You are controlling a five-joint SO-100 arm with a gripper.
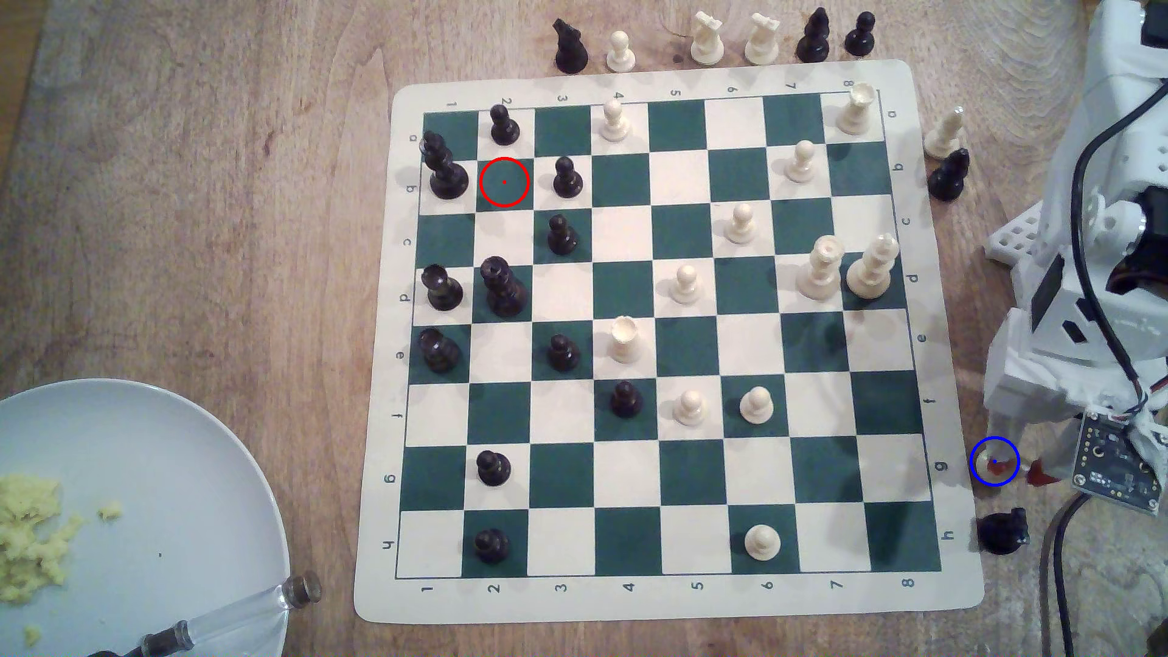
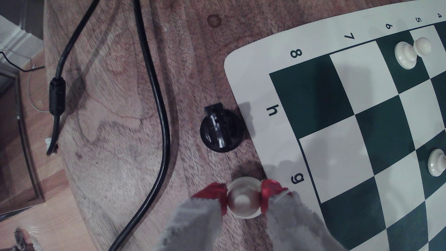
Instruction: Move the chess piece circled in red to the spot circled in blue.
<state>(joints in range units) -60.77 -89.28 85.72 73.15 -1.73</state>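
The white pawn (image 2: pixel 243 199) sits between the two red-tipped fingers (image 2: pixel 218 194) of the gripper (image 2: pixel 243 199), which is clamped on its round head from both sides. It's off the board (image 1: pixel 379 442), over bare table (image 1: pixel 253 221) just past the edge by the "g" label, and in the exterior view you can catch a bit of it (image 1: pixel 986 466) inside the blue ring (image 1: pixel 994 461), with one red tip (image 1: pixel 1040 472) poking out just to the exterior view's right of the ring. Can't tell for sure whether the base is touching the wood or hovering a hair above it. Right beside it, near the "h" label, a black piece (image 2: pixel 220 129) stands on the table, close but not touching. The red ring (image 1: pixel 504 182) is way over on the far side of the board, on a dark green square in row b, and that square has nothing on it; a black pawn (image 1: pixel 567 178) sits one square to the exterior view's right of it. The arm (image 1: pixel 1087 265) comes in from the exterior view's right edge, white body with black cables (image 2: pixel 156 108) trailing across the wood. Bottom corner on the exterior view's left has a pale plate (image 1: pixel 189 455) with some yellow crumbly food (image 1: pixel 31 537) on it.
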